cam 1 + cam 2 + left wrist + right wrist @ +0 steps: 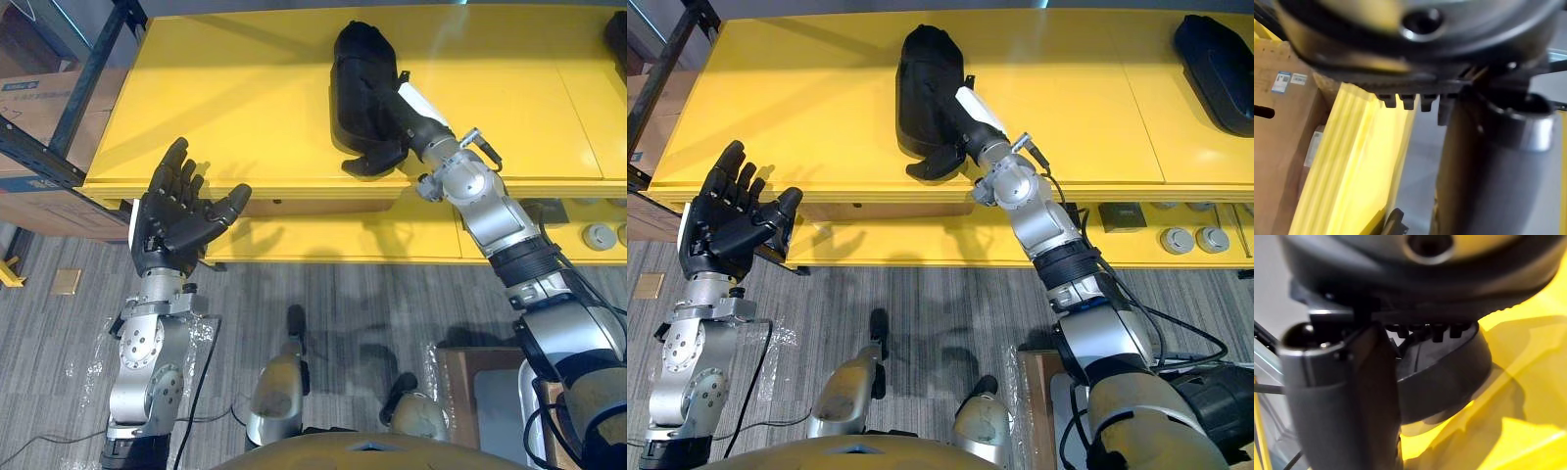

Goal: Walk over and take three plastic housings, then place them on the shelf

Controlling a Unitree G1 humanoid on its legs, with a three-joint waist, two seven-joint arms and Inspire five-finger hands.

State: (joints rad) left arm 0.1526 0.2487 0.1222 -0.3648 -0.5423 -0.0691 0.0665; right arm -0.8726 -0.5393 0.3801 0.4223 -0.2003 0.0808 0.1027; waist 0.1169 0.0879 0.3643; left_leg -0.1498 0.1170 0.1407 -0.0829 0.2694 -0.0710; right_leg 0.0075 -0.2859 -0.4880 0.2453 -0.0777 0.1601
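Right robot hand (960, 132) is lying on the near end of a plastic housing (358, 69), which is resting on the yellow table (245, 108), a little back from the front edge. Dark is blending into dark here, but this robot hand is open, not clasping the shell but merely resting on it. Left robot hand (171, 220) is hovering empty off the table's front edge, palm facing inward and spread apart. The housing is showing as a black, elongated, domed shell with a smooth rounded back. It is probably handling as light and stiff, with a slick curved surface that is likely inviting slip. Taking it across the narrow width, wrapping the long edges, is looking safer than pressing on the dome. A second housing (1213, 59) is lying well apart, toward the robot's right.
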